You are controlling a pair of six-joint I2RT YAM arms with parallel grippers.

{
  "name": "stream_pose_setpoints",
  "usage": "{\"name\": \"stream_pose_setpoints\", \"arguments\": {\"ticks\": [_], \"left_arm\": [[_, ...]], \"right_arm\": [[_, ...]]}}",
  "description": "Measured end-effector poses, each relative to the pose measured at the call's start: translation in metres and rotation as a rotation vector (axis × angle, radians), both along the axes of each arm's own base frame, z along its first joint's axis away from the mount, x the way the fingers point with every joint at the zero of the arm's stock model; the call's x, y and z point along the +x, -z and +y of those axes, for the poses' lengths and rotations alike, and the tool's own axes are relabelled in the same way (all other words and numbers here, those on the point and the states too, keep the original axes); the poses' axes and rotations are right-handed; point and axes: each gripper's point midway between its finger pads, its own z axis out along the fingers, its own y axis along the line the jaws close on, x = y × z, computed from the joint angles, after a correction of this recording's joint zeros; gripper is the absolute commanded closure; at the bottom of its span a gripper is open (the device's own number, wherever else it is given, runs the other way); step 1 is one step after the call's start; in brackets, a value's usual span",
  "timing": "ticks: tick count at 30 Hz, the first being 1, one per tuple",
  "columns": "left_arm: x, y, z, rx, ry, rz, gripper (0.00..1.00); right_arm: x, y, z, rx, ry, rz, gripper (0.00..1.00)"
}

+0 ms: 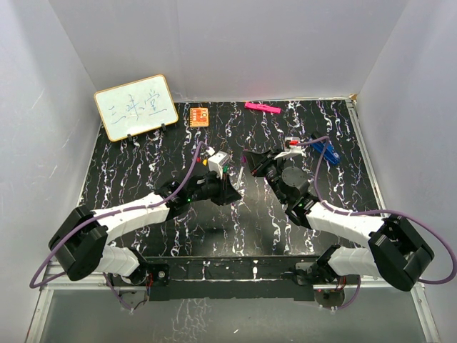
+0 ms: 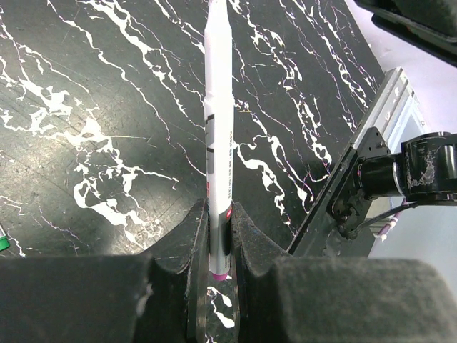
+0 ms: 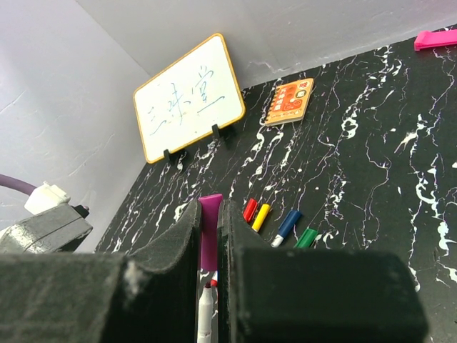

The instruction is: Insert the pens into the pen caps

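Fig.: Capping the purple-tipped pen (image 2: 218,128) above mid-counter (image 1: 121,179).
L jaws clamped on pen, R jaws on purple cap (image 3: 209,221); align axes, push straight.

Looks like a robotics lab, specifically a boxed-in test booth. Shows plain white panels (image 1: 235,43) walling a black, white-veined tabletop (image 1: 121,171) on three sides, with a left arm (image 1: 136,214) and a right arm (image 1: 350,221) bolted to a dark plate (image 1: 228,275) at the near edge and purple cables (image 1: 61,239) looping from them. Holds a small handwritten whiteboard (image 1: 136,106) propped at the back left.
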Motion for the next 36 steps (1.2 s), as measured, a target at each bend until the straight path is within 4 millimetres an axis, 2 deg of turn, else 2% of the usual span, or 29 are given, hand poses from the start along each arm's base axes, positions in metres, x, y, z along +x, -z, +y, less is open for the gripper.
{"name": "stream_pose_setpoints", "arguments": {"ticks": [36], "left_arm": [[0.0033,-0.0012,0.0002,-0.002,-0.014,-0.011,1.0]], "right_arm": [[-0.0026,0.0027,0.0053,0.015,-0.027,0.017,1.0]]}}
